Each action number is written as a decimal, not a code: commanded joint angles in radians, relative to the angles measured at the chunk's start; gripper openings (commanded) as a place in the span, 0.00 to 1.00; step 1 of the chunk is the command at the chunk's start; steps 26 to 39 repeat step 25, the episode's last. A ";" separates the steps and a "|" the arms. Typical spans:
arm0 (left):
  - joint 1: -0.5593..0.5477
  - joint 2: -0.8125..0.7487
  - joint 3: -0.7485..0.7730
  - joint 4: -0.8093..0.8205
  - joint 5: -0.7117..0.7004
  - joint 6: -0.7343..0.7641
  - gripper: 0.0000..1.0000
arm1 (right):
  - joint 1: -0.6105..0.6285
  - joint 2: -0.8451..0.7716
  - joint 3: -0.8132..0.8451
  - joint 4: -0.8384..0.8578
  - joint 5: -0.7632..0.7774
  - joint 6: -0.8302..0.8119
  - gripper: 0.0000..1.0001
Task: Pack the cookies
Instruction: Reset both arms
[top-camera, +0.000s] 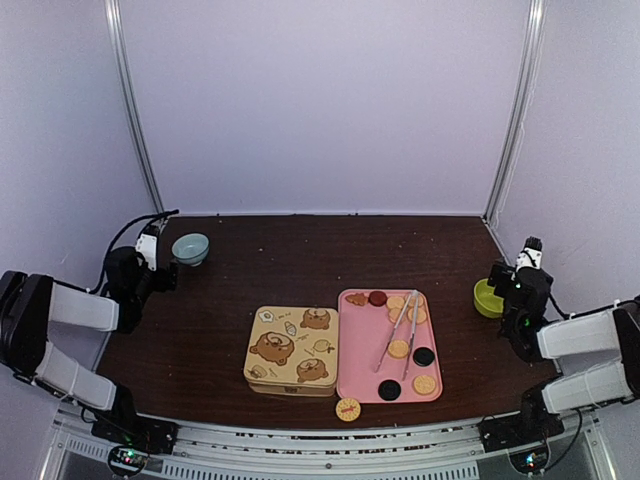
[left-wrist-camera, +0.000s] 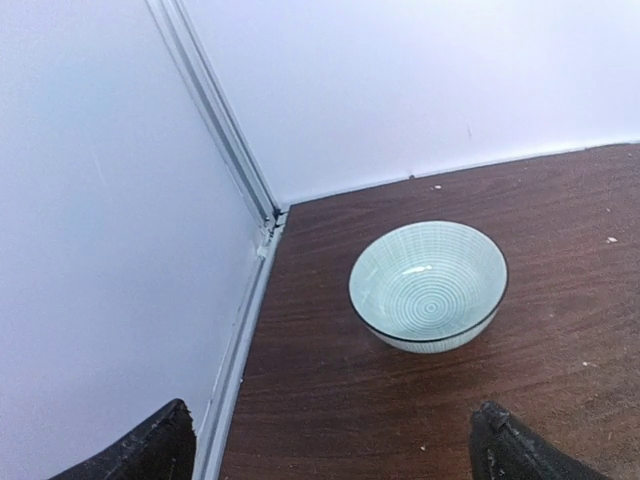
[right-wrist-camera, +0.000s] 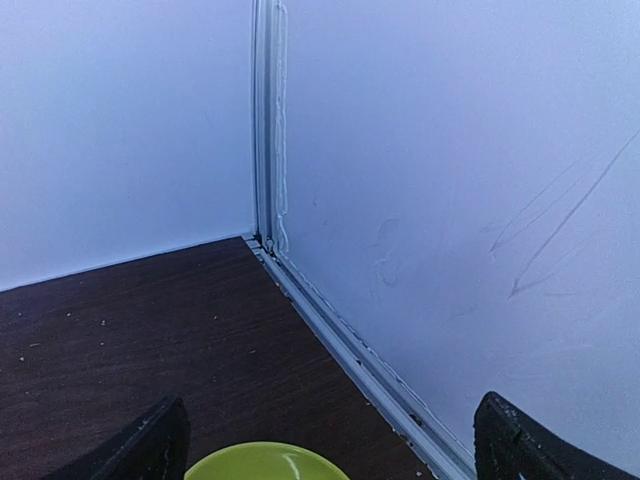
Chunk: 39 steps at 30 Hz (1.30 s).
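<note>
Left fingers (left-wrist-camera: 520, 450), right fingers (right-wrist-camera: 145, 448) agape, perhaps ten cookies (top-camera: 425, 384) between, well apart

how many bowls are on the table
2: a pale blue bowl at the far left, and a yellow-green bowl at the far right, only partly in view. None seems hidden elsewhere.

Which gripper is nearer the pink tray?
Right. The right gripper is right of the pink tray, by the green bowl; the left gripper is far off left, at the pale bowl.
</note>
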 joint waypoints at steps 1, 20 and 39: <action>0.056 0.025 -0.048 0.235 -0.024 -0.083 0.98 | -0.030 0.092 0.043 0.131 -0.121 -0.019 1.00; 0.072 0.059 -0.068 0.301 0.053 -0.074 0.98 | -0.139 0.163 0.046 0.187 -0.422 -0.015 1.00; 0.076 0.056 -0.070 0.301 0.062 -0.073 0.98 | -0.139 0.163 0.047 0.187 -0.422 -0.015 1.00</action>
